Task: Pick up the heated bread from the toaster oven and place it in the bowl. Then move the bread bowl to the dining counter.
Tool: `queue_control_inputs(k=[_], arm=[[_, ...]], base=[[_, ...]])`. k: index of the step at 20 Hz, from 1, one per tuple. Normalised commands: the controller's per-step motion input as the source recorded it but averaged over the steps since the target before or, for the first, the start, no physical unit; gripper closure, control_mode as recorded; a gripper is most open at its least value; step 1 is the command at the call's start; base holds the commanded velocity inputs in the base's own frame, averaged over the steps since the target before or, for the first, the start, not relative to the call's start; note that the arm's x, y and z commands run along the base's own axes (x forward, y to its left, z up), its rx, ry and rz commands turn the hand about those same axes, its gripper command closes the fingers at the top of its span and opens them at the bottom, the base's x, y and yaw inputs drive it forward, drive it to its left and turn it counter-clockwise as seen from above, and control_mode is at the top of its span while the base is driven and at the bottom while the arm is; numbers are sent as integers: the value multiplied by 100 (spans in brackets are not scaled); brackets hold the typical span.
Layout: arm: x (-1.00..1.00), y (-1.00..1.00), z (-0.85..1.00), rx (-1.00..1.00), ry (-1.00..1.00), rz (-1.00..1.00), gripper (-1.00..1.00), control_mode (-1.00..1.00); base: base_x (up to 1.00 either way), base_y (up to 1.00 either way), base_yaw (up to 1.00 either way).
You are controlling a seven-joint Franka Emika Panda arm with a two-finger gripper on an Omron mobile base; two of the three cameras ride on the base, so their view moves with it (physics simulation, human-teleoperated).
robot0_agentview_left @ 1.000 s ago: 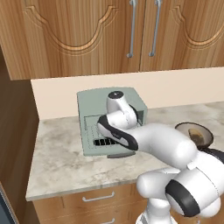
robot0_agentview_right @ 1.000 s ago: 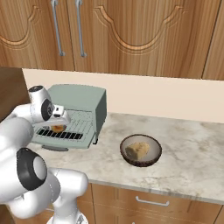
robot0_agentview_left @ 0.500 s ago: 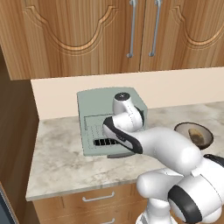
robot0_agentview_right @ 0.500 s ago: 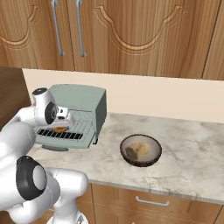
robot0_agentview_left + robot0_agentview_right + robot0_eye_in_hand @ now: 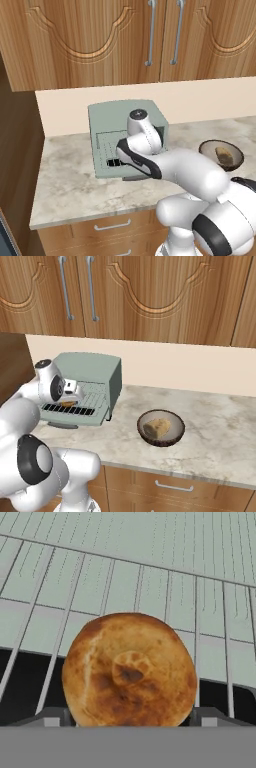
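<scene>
Bread (image 5: 129,669) on the oven (image 5: 95,376) rack, centred between the gripper's (image 5: 129,716) spread fingertips, not yet clamped.

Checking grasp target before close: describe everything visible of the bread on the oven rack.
The bread is a round, domed, golden-brown piece with darker toasted patches and a small browned knob at its centre. It lies flat on the wire rack of the toaster oven, whose door is dropped open. In the hand view a finger stands at each side of it, the jaws wide; contact cannot be told. From the right base view it peeks out by the hand.
</scene>
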Motion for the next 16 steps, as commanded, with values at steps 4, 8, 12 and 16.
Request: queue_control_inputs(k=[4,8,12,16], arm=[[-1,0,0,0,0,0,100,-100],[-65,-1,1,0,0,0,100,-100],[-92,-25,24,0,-4,0,100,-100],[-97,-78,40,0,-21,-9,100,-100]], base=[[0,0,0],[0,0,0],[0,0,0],[0,0,0]])
